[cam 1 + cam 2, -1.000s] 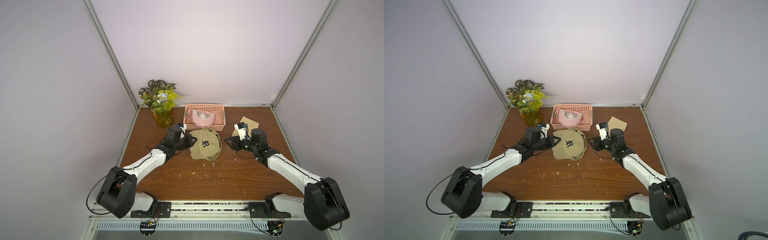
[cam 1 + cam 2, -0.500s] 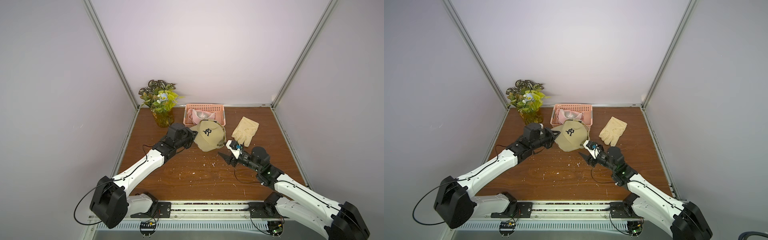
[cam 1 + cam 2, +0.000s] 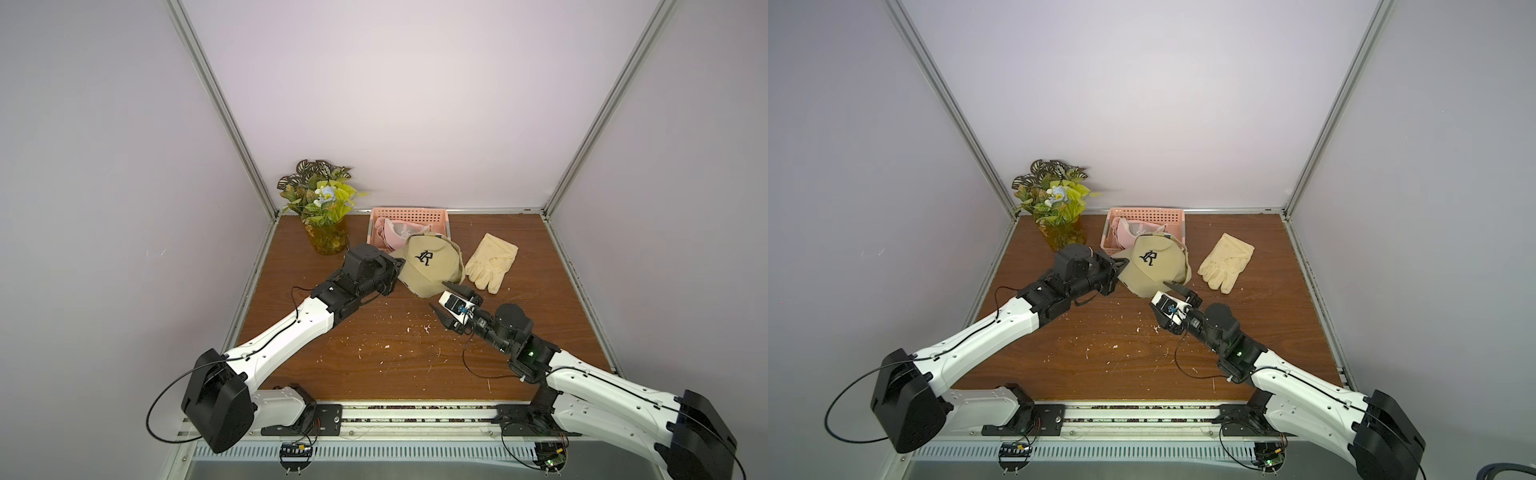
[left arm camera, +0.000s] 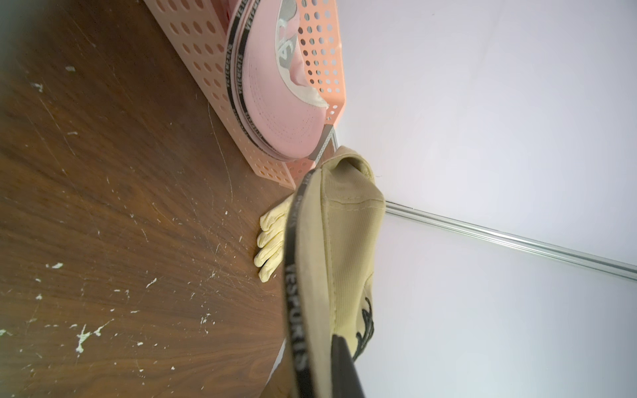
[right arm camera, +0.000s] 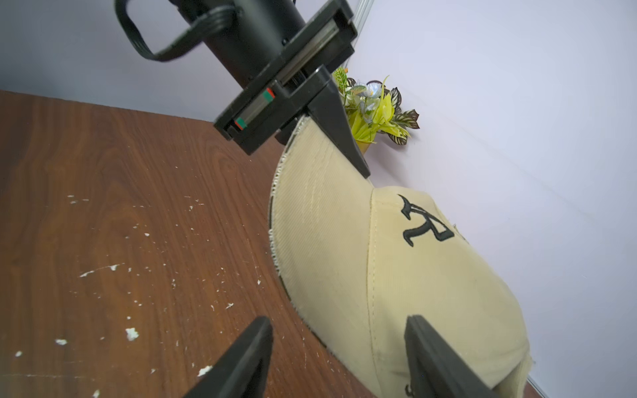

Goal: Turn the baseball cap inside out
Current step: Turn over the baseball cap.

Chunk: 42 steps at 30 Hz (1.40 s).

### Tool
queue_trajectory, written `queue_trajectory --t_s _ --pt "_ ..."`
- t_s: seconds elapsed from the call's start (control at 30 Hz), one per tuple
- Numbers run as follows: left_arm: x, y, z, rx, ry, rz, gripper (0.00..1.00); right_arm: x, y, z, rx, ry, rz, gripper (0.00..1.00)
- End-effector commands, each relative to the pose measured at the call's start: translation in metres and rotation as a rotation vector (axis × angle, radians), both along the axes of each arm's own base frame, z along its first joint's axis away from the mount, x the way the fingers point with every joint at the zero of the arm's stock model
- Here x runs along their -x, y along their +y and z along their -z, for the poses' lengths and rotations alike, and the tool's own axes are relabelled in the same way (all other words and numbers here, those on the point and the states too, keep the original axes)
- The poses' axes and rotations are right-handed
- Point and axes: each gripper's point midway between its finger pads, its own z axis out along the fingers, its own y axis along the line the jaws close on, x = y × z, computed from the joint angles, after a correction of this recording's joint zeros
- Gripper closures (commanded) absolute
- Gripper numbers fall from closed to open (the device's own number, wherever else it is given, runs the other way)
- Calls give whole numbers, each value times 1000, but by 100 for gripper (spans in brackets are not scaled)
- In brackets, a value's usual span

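Nearest, the right gripper (image 5: 339,358) stands open and empty just beside the cap (image 3: 430,266). Farther, the left gripper (image 5: 339,148) is closed on the brim, holding the cap above the table (image 3: 374,357) before the basket (image 3: 409,216). The logo faces outward, so I judge the turning is not yet begun.

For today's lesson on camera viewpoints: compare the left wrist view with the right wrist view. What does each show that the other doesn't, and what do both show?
Only the left wrist view shows the pink basket, the pink cap inside it, the glove, and the lettered black band along the tan cap's edge.

Only the right wrist view shows the plant, the left hand shut on the tan cap's brim, and the open right hand near the crown.

Both show the tan cap with its black emblem and the scuffed wooden table.
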Motion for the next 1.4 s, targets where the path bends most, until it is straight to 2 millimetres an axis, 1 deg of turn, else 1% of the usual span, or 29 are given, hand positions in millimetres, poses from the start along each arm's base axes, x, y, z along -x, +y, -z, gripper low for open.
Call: queue_trajectory --t_s 0.0,0.1,0.2,0.3,0.33,0.4,0.43,0.5,0.57,0.6,0.63,0.73,0.8,0.87,0.93,1.0,1.07,1.13,1.17,1.23,1.3,1.37 --pt "0 -14 -24 59 -35 6 100 -9 1 -30 -27 -95 54 33" --pt "0 -18 -22 62 -29 9 100 -11 4 -27 -9 -103 59 33" --pt "3 -21 -20 71 -17 13 100 -15 4 -30 -11 -116 91 34" --pt "7 -29 -20 81 -17 30 100 -26 -3 -35 -23 -128 173 38" --pt "8 -32 -20 81 -15 39 100 -30 -7 -38 -36 -130 209 44" --pt "11 -38 -20 80 -17 59 95 -36 -13 -40 -41 -132 256 55" --pt "11 -42 -20 78 -18 72 93 -38 -15 -42 -48 -132 277 64" --pt "12 -47 -22 79 -30 95 90 -40 -18 -42 -47 -131 298 79" --pt "11 -51 -25 76 -46 113 84 -42 -22 -42 -44 -123 320 97" --pt "10 -52 -28 73 -60 119 80 -43 -25 -43 -45 -118 336 100" --pt "8 -52 -30 57 -80 124 70 -45 -30 -45 -51 -112 365 100" --pt "1 -47 -49 -12 -185 110 29 -50 -43 -46 -46 -85 434 100" --pt "-3 -42 -66 -70 -271 103 16 -53 -52 -46 -46 -53 469 100" --pt "-8 -33 -82 -163 -366 89 8 -56 -56 -46 -49 -13 473 100" --pt "-12 -22 -94 -294 -463 76 6 -60 -59 -47 -61 32 467 100" --pt "-17 -14 -106 -447 -600 89 4 -64 -58 -45 -56 88 443 100" --pt "-15 -13 -116 -608 -775 181 4 -69 -56 -44 -58 154 430 100" --pt "-9 -16 -116 -737 -918 302 4 -73 -51 -41 -53 224 407 100" --pt "-8 -15 -113 -797 -968 347 4 -75 -48 -43 -56 260 388 100" --pt "-7 -11 -101 -887 -1011 418 5 -79 -43 -43 -69 338 357 100" --pt "-6 -10 -86 -957 -1036 495 5 -80 -35 -45 -72 406 298 100" --pt "-6 -9 -66 -1015 -1036 569 5 -76 -24 -46 -59 446 228 100"
